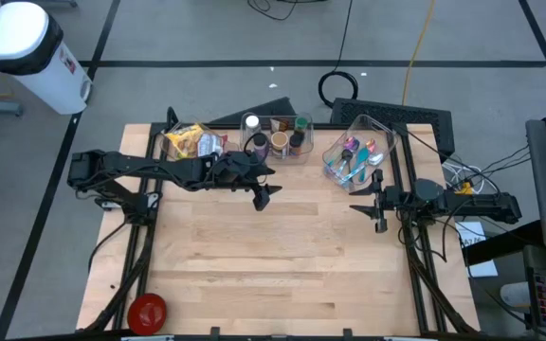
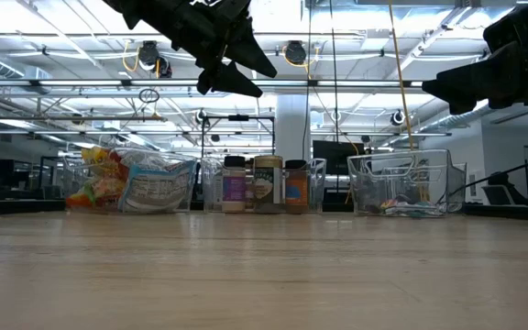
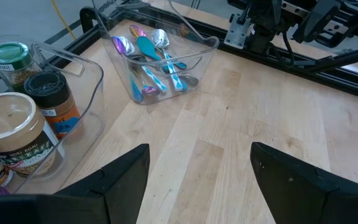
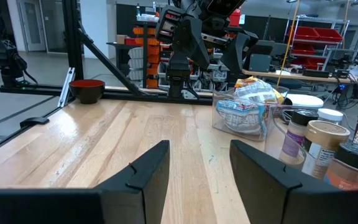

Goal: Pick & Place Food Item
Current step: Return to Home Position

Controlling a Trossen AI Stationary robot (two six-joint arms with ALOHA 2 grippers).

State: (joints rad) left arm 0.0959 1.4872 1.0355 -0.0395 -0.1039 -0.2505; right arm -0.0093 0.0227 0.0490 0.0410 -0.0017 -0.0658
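While raised above the table (image 1: 273, 275), left pincer (image 1: 263, 197) and right pincer (image 1: 379, 218) both gape empty.

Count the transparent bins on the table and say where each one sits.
3, in a row at the back: the left bin holds snack bags, the middle bin holds jars, the right bin holds spoons. None looks hidden.

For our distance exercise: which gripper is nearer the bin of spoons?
Right. The right gripper hangs just in front of the bin; the left gripper hangs farther off, mid-table.
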